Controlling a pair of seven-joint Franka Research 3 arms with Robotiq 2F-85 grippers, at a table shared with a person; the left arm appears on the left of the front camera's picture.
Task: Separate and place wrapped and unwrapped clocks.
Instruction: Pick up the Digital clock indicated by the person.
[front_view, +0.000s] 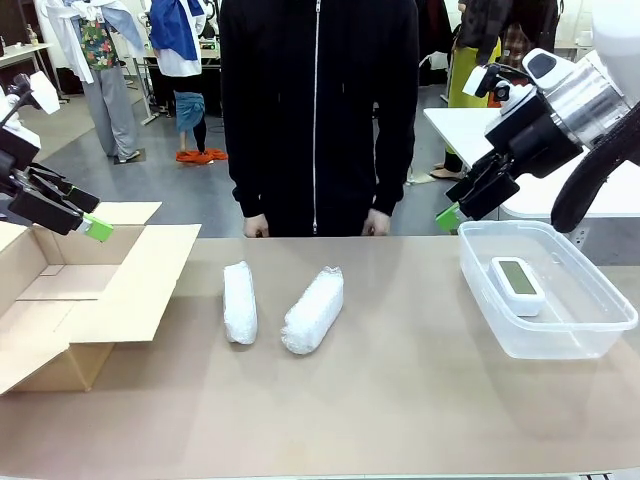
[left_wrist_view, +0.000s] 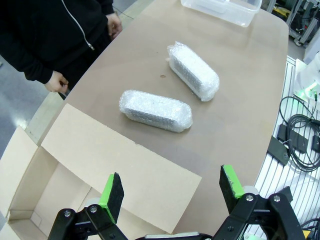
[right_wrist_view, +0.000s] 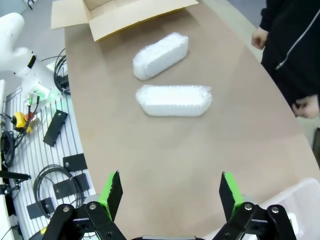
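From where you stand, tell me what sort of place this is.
Probably a robotics lab or workshop: the left gripper and right gripper hang open at a work table, loose cables lie beside it, and another white table stands beyond.

crinkly translucent bubble-wrap bundles (front_view: 240, 302), clear glossy plastic tub (front_view: 565, 340), matt cardboard box (front_view: 140, 270), smooth matt tabletop (front_view: 400, 400)
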